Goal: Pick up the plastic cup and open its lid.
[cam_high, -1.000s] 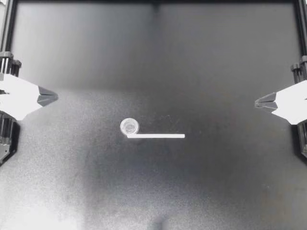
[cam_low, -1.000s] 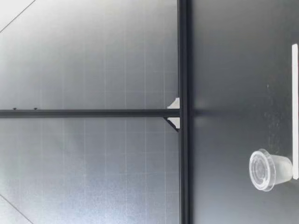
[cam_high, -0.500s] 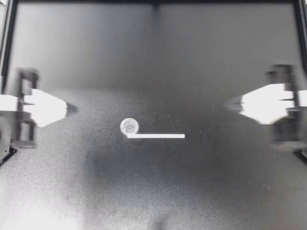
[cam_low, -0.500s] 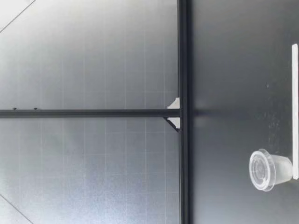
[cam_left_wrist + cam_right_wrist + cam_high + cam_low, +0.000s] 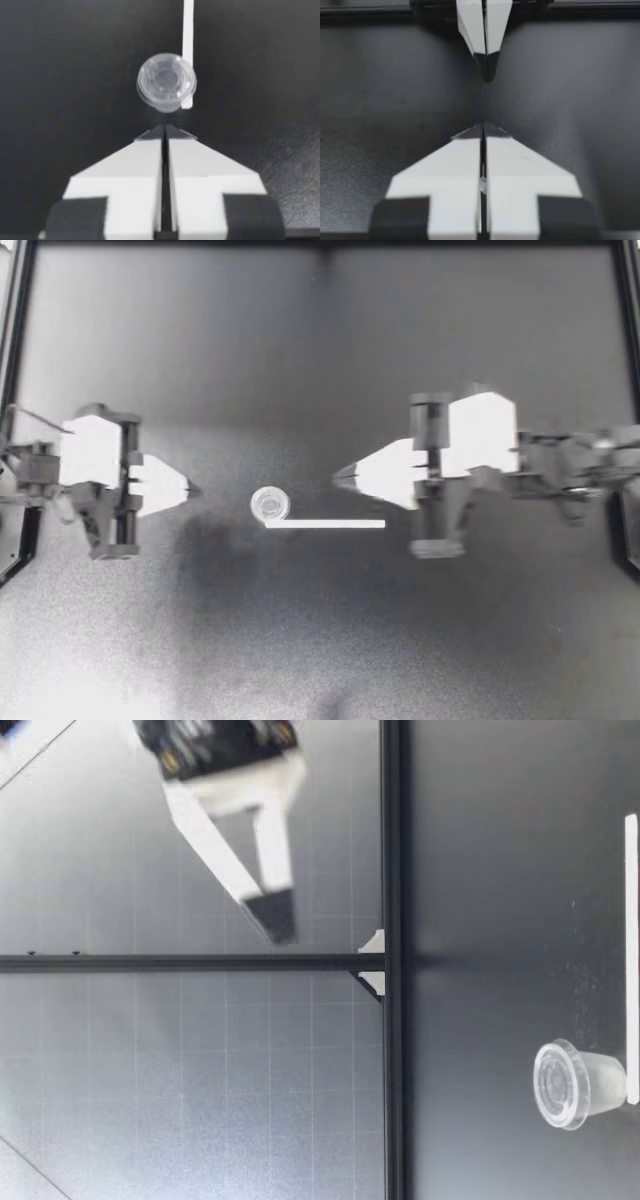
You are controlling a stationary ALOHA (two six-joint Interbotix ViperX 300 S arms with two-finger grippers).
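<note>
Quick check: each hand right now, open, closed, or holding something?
Left hand: closed, holding nothing; the plastic cup stands just ahead of it, untouched.
Right hand: closed, holding nothing.

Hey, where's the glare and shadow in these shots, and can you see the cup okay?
Top view: the white fingers of my left gripper and right gripper glare to flat white, and a soft shadow darkens the table near the left gripper. Low and left wrist views: the plastic cup shows plainly, its rim catching light.

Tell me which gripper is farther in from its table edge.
My right gripper: its tip is alongside the white strip; my left gripper is short of the cup.
</note>
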